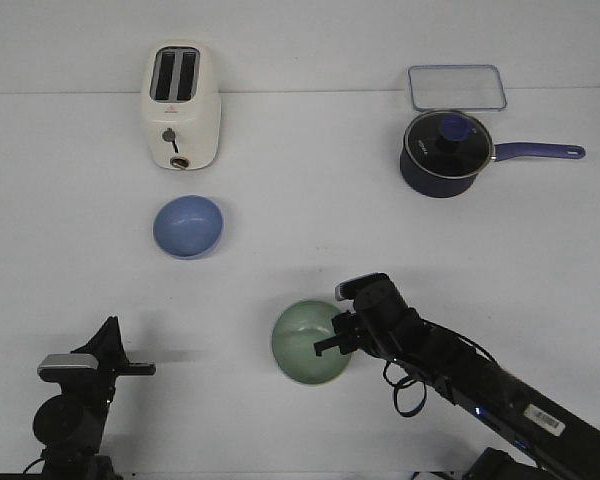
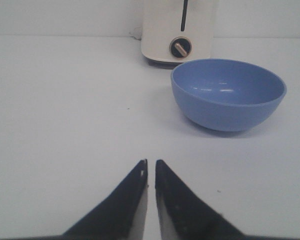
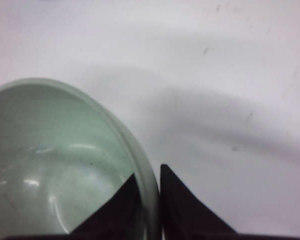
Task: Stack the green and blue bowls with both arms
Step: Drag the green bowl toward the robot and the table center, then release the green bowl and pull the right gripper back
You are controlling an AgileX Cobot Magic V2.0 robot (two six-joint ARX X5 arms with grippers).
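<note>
The pale green bowl [image 1: 310, 342] is near the front middle of the table. My right gripper [image 1: 337, 338] is shut on its right rim, one finger inside and one outside; in the right wrist view the green bowl [image 3: 55, 165] fills the left and the gripper [image 3: 149, 175] pinches its wall. The periwinkle blue bowl [image 1: 188, 225] rests upright in front of the toaster, also in the left wrist view [image 2: 227, 92]. My left gripper [image 1: 130, 368] is shut and empty at the front left, well short of the blue bowl; it also shows in the left wrist view [image 2: 151, 162].
A cream toaster [image 1: 181, 106] stands at the back left, just behind the blue bowl. A dark blue lidded saucepan [image 1: 446, 152] with a long handle and a clear container lid [image 1: 456, 87] are at the back right.
</note>
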